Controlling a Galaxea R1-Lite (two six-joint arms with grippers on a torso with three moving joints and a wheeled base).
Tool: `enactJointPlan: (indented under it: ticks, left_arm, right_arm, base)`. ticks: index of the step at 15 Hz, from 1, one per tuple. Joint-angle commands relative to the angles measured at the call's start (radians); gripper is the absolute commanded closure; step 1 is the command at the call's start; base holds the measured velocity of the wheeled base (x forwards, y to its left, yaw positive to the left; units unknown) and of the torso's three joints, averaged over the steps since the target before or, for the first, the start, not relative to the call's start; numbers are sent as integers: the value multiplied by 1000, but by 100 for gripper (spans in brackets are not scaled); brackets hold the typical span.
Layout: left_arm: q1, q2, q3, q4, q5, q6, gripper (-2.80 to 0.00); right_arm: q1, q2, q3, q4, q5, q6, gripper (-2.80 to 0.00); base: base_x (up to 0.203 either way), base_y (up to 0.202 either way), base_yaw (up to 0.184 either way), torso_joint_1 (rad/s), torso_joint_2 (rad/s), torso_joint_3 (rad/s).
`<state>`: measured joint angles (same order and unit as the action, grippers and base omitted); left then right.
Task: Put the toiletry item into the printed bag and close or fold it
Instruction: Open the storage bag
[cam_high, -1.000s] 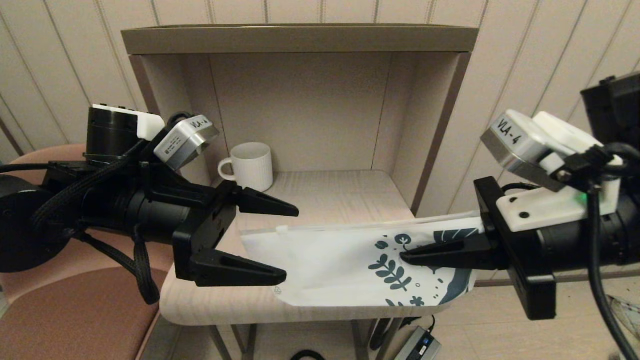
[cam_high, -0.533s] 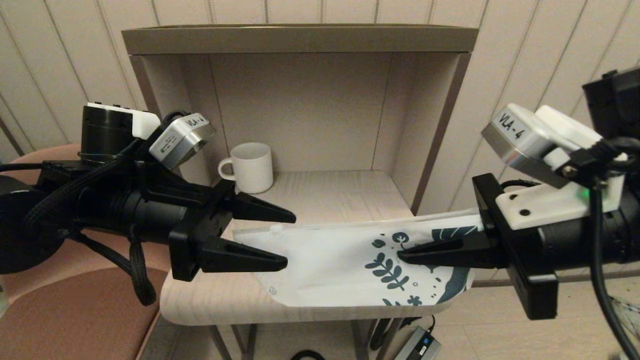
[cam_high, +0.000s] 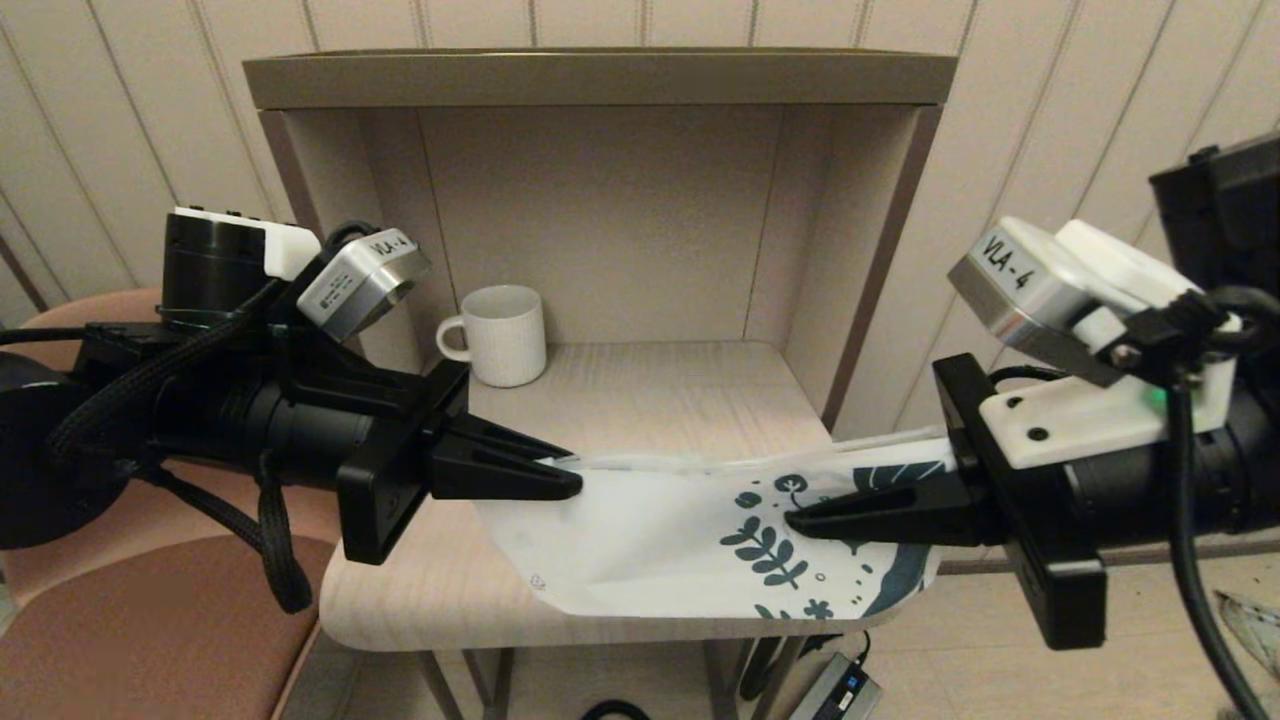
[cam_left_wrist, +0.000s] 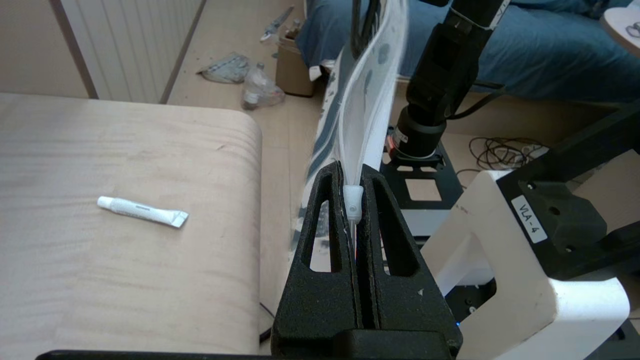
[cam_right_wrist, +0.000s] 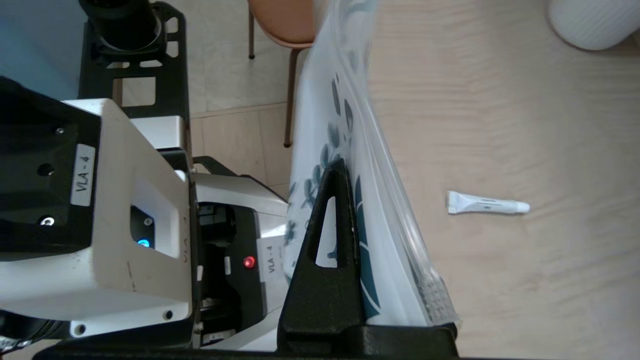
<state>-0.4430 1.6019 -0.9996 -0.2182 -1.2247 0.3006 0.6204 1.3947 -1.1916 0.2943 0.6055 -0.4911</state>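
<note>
The bench (cam_high: 420, 600) carried a ribbed white mug (cam_high: 505, 333) at its back. Above its front edge the printed bag (cam_high: 650, 540) hung stretched between both arms. The right gripper (cam_high: 800, 521), fingers together, clamped the bag's leaf-printed end; the left gripper (cam_high: 570, 484), fingers pressed together, pinched the zipper slider (cam_left_wrist: 353, 201) at the plain end. The toiletry item (cam_left_wrist: 142, 211) lay flat on the bench, outside the bag.

A bedroom: blue bed (cam_left_wrist: 540, 45); bedside shelf (cam_high: 600, 80); padded chair (cam_high: 150, 620).
</note>
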Motion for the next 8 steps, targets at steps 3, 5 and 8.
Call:
enactJointPlan:
  ticks: [3, 5, 8]
  left_arm:
    - [4, -2, 4, -3, -6, 4, 0]
    - [18, 4, 2, -3, -9, 5, 0]
    - [20, 4, 4, -3, -10, 5, 0]
  right_arm:
    - [1, 4, 4, 0, 3, -3, 0]
    - [-10, -4, 3, 0, 3, -3, 0]
    - [-29, -15, 1, 1, 3, -4, 0]
  base:
    - [0, 0, 0, 0, 0, 0]
    - [0, 0, 0, 0, 0, 0]
    - [0, 0, 0, 0, 0, 0]
